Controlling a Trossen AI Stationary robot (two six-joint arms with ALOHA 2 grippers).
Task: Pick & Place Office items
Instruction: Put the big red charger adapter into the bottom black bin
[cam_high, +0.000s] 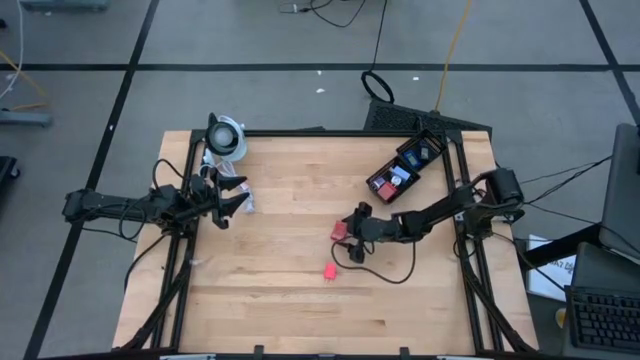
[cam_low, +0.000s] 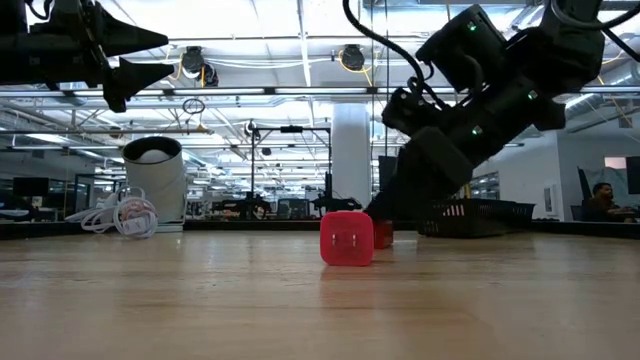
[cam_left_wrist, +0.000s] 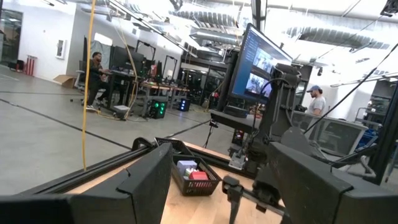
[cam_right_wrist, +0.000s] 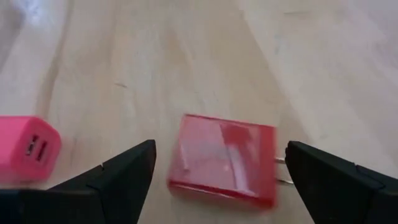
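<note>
The dark six-joint right arm comes in from the right edge of the high view, stretched leftward and low toward centre frame. Its right gripper sits just right of centre, pitched down close to the tabletop, fingers spread wide w/ a clear gap between them. The dark left arm lies across the left-centre of the high view, raised off the table; its left gripper points right, fingers partly apart, holding nothing.

white cable | round white device | table
</note>
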